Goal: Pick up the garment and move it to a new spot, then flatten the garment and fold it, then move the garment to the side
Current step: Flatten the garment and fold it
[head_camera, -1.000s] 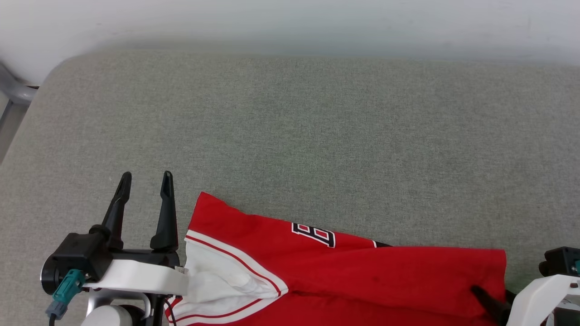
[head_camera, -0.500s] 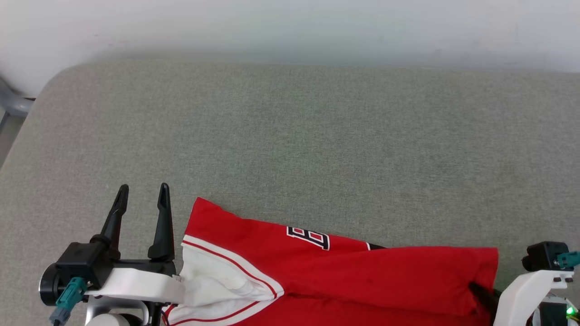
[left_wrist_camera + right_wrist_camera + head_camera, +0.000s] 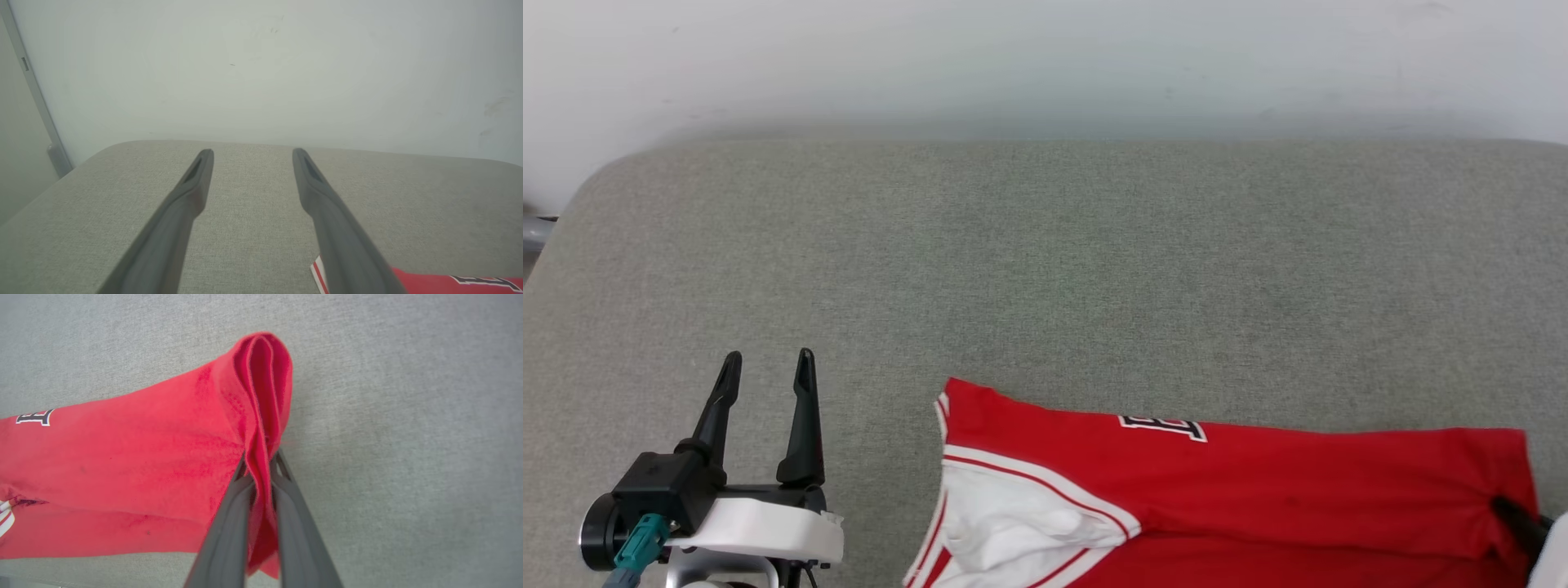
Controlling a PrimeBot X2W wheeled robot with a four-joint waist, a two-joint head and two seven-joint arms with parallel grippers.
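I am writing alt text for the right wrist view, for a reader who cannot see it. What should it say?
The right tool is shut on a bunched, folded edge of the red garment. The garment stretches away to the left over a grey fabric surface. Part of a dark letter with a white outline shows near the left edge.

garment [image 3: 1298, 490]: soft matt cloth | work surface [image 3: 1045, 269]: grey woven fabric — coarse, matt | left claw [image 3: 769, 355]: dark plastic — matt

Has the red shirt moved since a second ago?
Yes. The shirt slid to the robot's right: its left end now lies farther from the rounded left corner of the grey cushion. The right tool pinches its other end.
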